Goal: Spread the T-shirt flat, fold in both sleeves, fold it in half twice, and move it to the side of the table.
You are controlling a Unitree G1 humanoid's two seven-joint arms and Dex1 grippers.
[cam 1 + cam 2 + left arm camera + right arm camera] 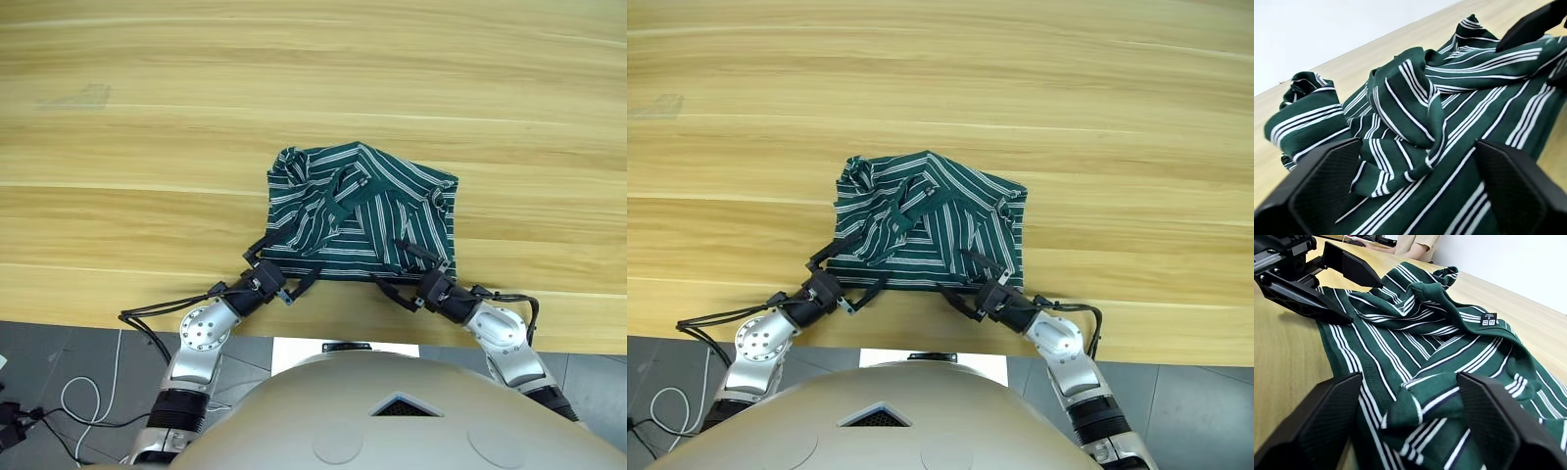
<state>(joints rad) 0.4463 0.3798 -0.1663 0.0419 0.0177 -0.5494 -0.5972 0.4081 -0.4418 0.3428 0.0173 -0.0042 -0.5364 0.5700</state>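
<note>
A dark green knit T-shirt (358, 211) with thin white stripes lies rumpled on the pale wood-grain worktop (294, 78), toward its 6 o'clock edge. The cloth is bunched into soft ridges and twisted folds at the middle, and its near hem runs fairly straight. The left gripper (284, 262) sits at the shirt's 7 o'clock corner, its black wedge-shaped fingers (1322, 188) spread apart with fabric lying between them. The right gripper (400, 267) is at the 5 o'clock corner, its fingers (1488, 426) likewise parted astride a raised fold.
</note>
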